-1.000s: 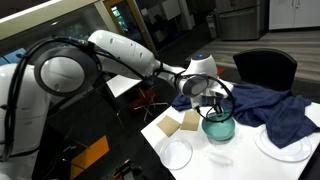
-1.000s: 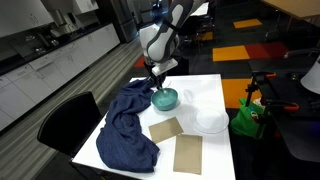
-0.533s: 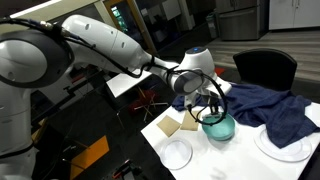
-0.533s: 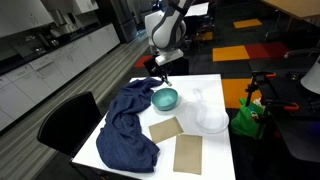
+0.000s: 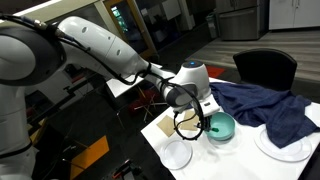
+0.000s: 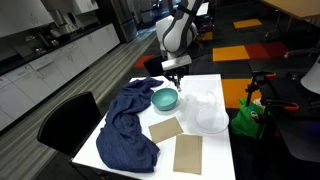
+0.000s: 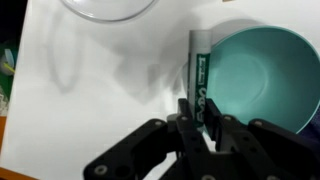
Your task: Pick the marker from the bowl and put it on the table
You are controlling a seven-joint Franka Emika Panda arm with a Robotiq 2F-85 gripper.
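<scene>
1. White bench (image 7: pixel 80 90) fills most of the wrist view. A teal bowl (image 7: pixel 255 80) sits at one side and the edge of a clear plate (image 7: pixel 105 8) at the top. In an exterior view, a blue cloth (image 6: pixel 125 120) and brown mats (image 6: pixel 167 130) take up other parts of the top.
2. The tool (image 7: pixel 201 118) is narrowed onto the green marker (image 7: pixel 199 65), gripping it near one end so that most of its length sticks out forward. The marker is out of the bowl and in the air.
3. In the wrist view the marker runs right along the bowl's rim. I cannot tell from that view whether it hangs over the rim or just beside it.
4. The step in hand looks like the set-down: the pick is done and the release is not.
5. To do it well, carry the marker sideways first, away from the bowl and onto the bare white patch between bowl and plate. This keeps its free end from catching the rim on the way down.
6. Lower it with the marker roughly level, until it is touching or just above the bench. Dropped from higher, a round stick is likely to roll.
7. Spread the jaws slowly and only as far as needed, then lift straight up, so the fingers do not flick it toward the plate or the bench edge.
</scene>
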